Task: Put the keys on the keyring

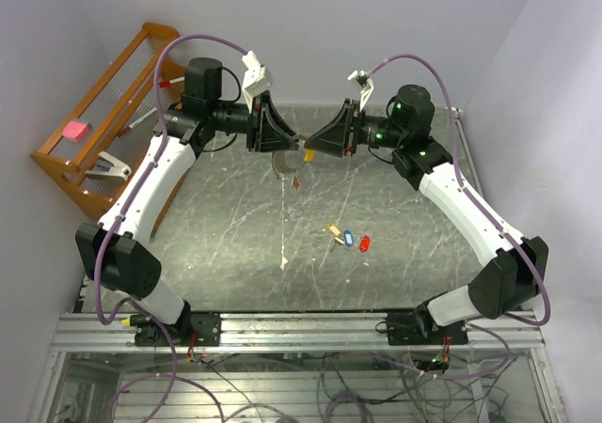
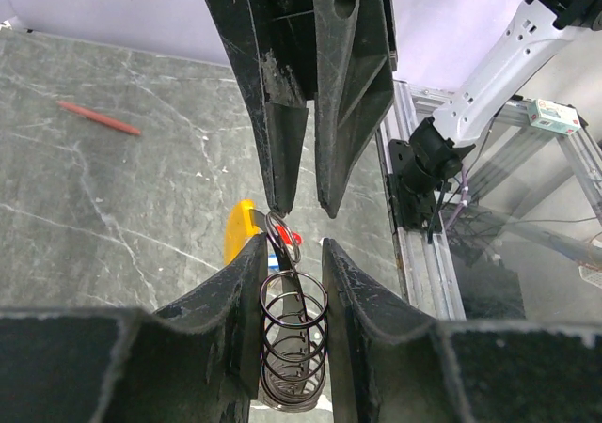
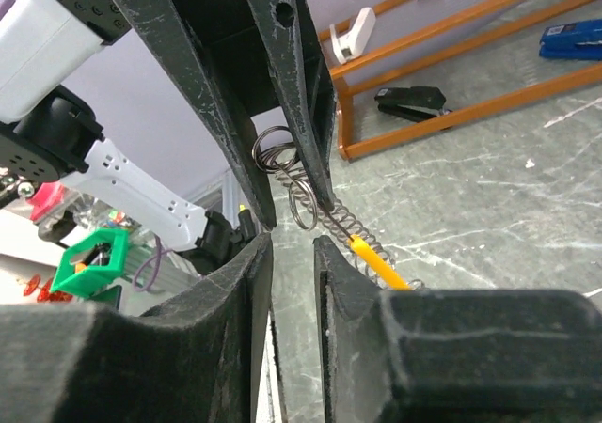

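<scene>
Upper centre of the top view: the left gripper (image 2: 293, 244) clamps the coiled keyring (image 2: 293, 348), the right gripper (image 3: 292, 242), narrow and its grip unclear, meets its end; three keys (image 1: 349, 239) lie centre right on the table (image 1: 235, 244), unthreaded.

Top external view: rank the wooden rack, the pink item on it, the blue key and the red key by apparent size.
1. wooden rack, by far the largest.
2. pink item.
3. blue key and red key: both tiny and look alike, so they are not ranked against each other.
</scene>
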Available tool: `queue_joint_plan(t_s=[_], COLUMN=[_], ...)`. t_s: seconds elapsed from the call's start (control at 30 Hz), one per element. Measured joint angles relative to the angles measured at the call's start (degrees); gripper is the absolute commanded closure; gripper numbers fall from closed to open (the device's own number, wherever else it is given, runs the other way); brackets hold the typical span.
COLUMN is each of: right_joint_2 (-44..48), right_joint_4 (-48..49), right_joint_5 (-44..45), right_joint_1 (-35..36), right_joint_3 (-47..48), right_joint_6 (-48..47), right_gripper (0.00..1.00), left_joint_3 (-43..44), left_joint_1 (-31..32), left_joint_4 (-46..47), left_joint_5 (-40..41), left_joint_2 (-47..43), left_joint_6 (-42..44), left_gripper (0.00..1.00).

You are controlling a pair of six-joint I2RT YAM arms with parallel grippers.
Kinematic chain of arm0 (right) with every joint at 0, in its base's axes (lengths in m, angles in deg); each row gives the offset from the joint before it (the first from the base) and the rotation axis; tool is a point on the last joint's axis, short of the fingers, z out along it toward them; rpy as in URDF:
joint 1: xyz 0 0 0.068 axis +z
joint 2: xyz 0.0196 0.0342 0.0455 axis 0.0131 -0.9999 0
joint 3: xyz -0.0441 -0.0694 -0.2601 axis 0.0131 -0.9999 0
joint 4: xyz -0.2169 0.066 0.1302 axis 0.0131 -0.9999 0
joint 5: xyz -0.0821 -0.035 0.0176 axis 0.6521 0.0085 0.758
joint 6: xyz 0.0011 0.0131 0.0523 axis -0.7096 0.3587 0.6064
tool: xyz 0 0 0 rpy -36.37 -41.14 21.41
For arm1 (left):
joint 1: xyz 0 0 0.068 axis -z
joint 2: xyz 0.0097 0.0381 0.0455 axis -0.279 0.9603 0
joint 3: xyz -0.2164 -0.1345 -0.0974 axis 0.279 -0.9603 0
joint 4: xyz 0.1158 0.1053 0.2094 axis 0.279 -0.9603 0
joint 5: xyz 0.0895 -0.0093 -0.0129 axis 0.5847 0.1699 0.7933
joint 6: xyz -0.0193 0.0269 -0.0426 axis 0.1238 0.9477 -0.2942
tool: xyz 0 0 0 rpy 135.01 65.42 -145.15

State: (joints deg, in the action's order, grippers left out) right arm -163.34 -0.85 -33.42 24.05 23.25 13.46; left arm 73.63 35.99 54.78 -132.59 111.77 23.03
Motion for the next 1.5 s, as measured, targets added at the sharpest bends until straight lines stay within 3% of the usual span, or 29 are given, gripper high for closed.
queue_joint_plan(t_s=[0.83,1.27,1.43,1.5], right_joint_2=[-2.6,-2.6,-2.5,-2.4], right_joint_4=[6.1,6.9,7.4,7.6], right_joint_5=[-0.7,-0.5,-0.6,-0.6], right_joint_1=[1.5,1.8,1.9,1.9], right_joint_3=[-0.2,-0.2,-0.2,-0.2], right_joint_6=[6.7,7.3,7.1,7.0], right_gripper=[0.68,0.85,1.0,1.0], left_joint_3=[1.7,1.7,1.7,1.7], left_joint_1=[0.1,0.2,0.2,0.2], left_joint_4=[0.0,-0.5,-0.5,-0.5], left_joint_5=[-0.2,0.4,0.9,1.0], left_joint_2=[0.0,0.0,0.0,0.0], left_joint_6=[-0.4,0.7,1.2,1.2], left_gripper=[0.93,0.93,0.93,0.93])
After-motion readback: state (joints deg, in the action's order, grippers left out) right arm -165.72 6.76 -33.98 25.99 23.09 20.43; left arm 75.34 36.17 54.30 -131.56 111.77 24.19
